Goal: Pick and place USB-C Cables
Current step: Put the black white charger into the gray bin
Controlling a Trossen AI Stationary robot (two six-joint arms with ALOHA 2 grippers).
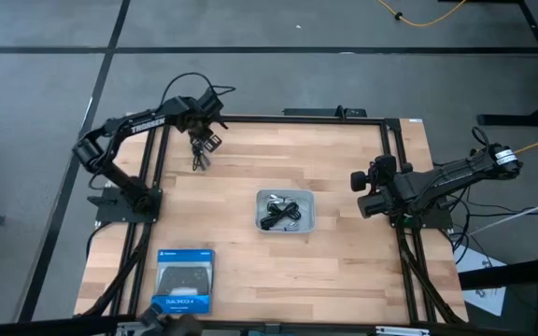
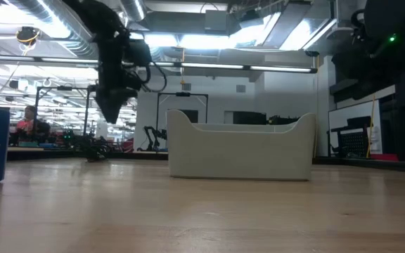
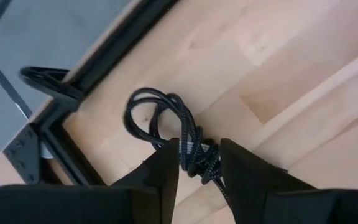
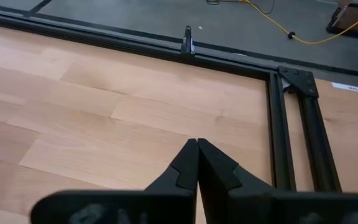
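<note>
The left claw (image 1: 200, 149) hangs over the far-left part of the counter (image 1: 344, 271), close to the black frame rail (image 1: 288, 119) that runs along the far edge, and its fingers (image 3: 166, 171) are part open above a black USB-C cable (image 3: 173, 134). The cable's loops lie on the wood below the fingertips, near the corner bracket (image 3: 23, 152) of the frame, so there is little room between this claw and the counter's far-left corner. In the low view the same claw (image 2: 111, 105) is raised above the surface, with the cable below it hard to make out against the background. The rest of the USB-C cables (image 1: 280, 213) lie tangled inside the light grey tray (image 1: 261, 224) near the middle of the counter; white or grey cables show there beside the dark coils. The tray stands well apart from every edge, with bare wood open on all sides. A blue-and-black boxed controller (image 1: 185, 280) sits at the near-left, close to the near edge and well away from the tray. The right claw (image 4: 196, 149) waits over the right edge of the counter with its fingers pressed together and nothing between them, pointing across bare boards toward the far-right corner of the frame.
</note>
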